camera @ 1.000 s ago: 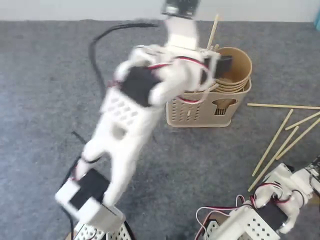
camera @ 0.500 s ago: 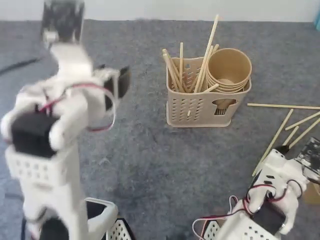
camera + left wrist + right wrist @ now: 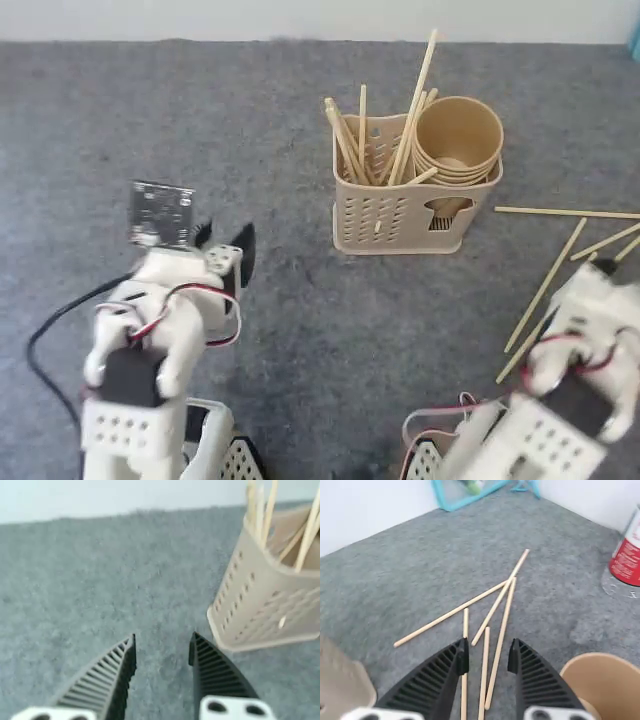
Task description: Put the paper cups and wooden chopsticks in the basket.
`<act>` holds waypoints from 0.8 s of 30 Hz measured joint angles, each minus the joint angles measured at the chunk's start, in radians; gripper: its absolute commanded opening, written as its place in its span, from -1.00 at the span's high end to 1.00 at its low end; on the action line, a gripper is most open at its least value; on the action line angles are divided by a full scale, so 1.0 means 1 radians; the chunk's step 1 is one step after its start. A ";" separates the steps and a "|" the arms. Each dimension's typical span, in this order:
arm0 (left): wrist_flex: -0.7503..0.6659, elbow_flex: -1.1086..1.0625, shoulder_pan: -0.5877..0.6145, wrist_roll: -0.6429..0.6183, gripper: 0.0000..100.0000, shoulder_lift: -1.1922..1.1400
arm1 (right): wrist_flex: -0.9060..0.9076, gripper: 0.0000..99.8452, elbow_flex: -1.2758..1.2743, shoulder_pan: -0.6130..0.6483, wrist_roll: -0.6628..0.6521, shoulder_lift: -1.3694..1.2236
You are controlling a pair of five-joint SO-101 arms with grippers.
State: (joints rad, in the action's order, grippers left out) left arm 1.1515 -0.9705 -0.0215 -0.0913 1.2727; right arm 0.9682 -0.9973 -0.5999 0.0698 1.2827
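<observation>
A beige perforated basket [image 3: 400, 215] stands at the back centre, holding a stack of paper cups [image 3: 458, 140] and several wooden chopsticks [image 3: 350, 145]. More chopsticks [image 3: 548, 285] lie loose on the carpet to its right. My left gripper [image 3: 225, 243] hovers open and empty left of the basket [image 3: 260, 605], its fingers [image 3: 120, 672] apart over bare carpet. My right gripper [image 3: 487, 652] is open well above the loose chopsticks [image 3: 497, 607], a couple of which show in the gap between its fingertips. Another paper cup [image 3: 600, 682] sits beside that gripper.
Grey carpet covers the table. A red can [image 3: 627, 555] stands beyond the loose chopsticks, and a teal object [image 3: 467, 490] lies by the far wall. The right arm's body [image 3: 585, 345] fills the front right corner. A black cable [image 3: 55, 330] trails by the left arm.
The left arm swung away from above the basket to the left and pulled back toward the front. The right arm shifted over the loose chopsticks.
</observation>
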 measured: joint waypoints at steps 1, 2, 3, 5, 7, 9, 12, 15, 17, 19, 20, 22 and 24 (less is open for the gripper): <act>-0.034 -0.058 0.000 0.002 0.67 0.002 | -0.014 0.72 0.040 -0.011 0.009 -0.075; -0.066 -0.112 0.000 0.002 0.67 0.003 | -0.026 0.72 0.081 -0.020 0.026 -0.143; -0.097 -0.160 0.000 0.002 0.67 0.002 | -0.034 0.72 0.126 -0.029 0.041 -0.210; -0.167 -0.242 0.002 0.002 0.67 0.002 | -0.040 0.72 0.218 -0.037 0.066 -0.350; -0.239 -0.304 0.002 0.002 0.67 -0.014 | -0.041 0.72 0.322 -0.043 0.094 -0.506; -0.295 -0.341 0.000 0.002 0.67 -0.035 | -0.041 0.70 0.425 -0.043 0.144 -0.666; -0.345 -0.353 0.000 0.002 0.62 -0.086 | -0.015 0.63 0.589 -0.043 0.212 -0.922; -0.379 -0.353 0.000 0.002 0.52 -0.170 | 0.054 0.61 0.783 -0.044 0.290 -1.174; -0.397 -0.344 0.011 0.002 0.51 -0.239 | 0.100 0.61 0.925 -0.044 0.325 -1.333; -0.428 -0.324 0.035 -0.002 0.51 -0.322 | 0.144 0.61 1.074 -0.044 0.345 -1.482; -0.446 -0.310 0.041 -0.006 0.51 -0.364 | 0.163 0.61 1.152 -0.044 0.350 -1.553; -0.473 -0.275 0.041 -0.012 0.51 -0.453 | 0.195 0.61 1.306 -0.046 0.359 -1.694; -0.483 -0.236 0.041 -0.012 0.51 -0.539 | 0.212 0.61 1.455 -0.046 0.374 -1.820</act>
State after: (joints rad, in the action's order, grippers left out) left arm 0.6682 -1.2068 0.0199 -0.1036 0.7342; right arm 1.1799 0.4572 -0.6460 0.4442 -0.5370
